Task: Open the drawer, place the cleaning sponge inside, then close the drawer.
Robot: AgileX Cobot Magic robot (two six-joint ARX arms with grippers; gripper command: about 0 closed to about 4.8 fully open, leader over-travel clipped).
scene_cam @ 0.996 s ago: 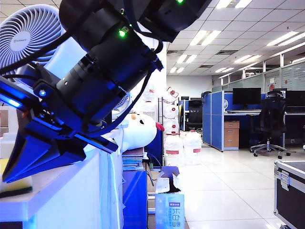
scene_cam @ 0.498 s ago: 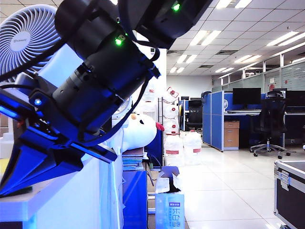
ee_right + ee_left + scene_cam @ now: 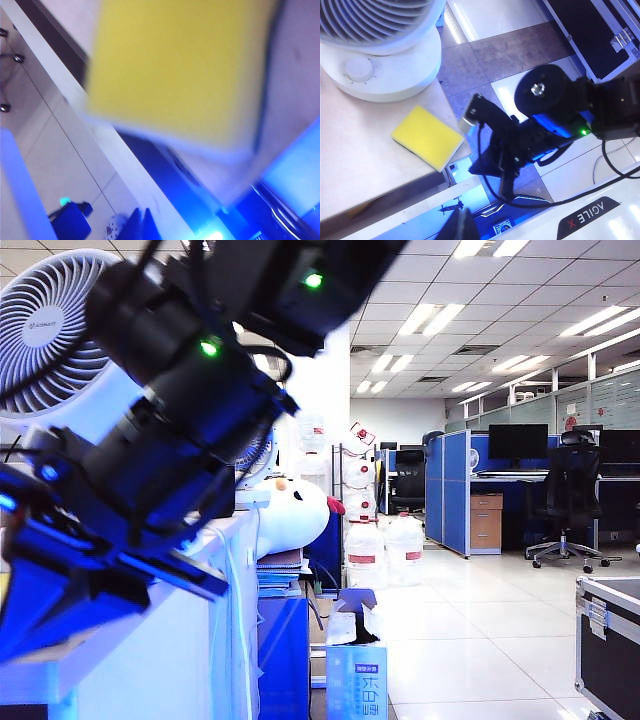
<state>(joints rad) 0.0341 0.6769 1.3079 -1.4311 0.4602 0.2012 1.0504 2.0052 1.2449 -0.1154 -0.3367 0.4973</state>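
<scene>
Fingers of the right gripper [image 3: 507,186] are pressed together and hold nothing; in the left wrist view they point left toward the table's corner, low in the frame's centre, below and to the right of the sponge [image 3: 427,137]. The sponge lies flat, yellow face up, at the corner of the table [image 3: 360,165], left of centre in that view, its long axis running from upper left to lower right, one corner at the table's front edge. The fan [image 3: 385,55] stands just beyond it, upper left. The right wrist view is filled by the blurred sponge [image 3: 180,70], so the right arm looks much the nearer. The left gripper [image 3: 462,225] shows only as a dark tip at the bottom edge; I cannot tell its state. Below the table edge a pale ledge may be the drawer, which I cannot confirm.
</scene>
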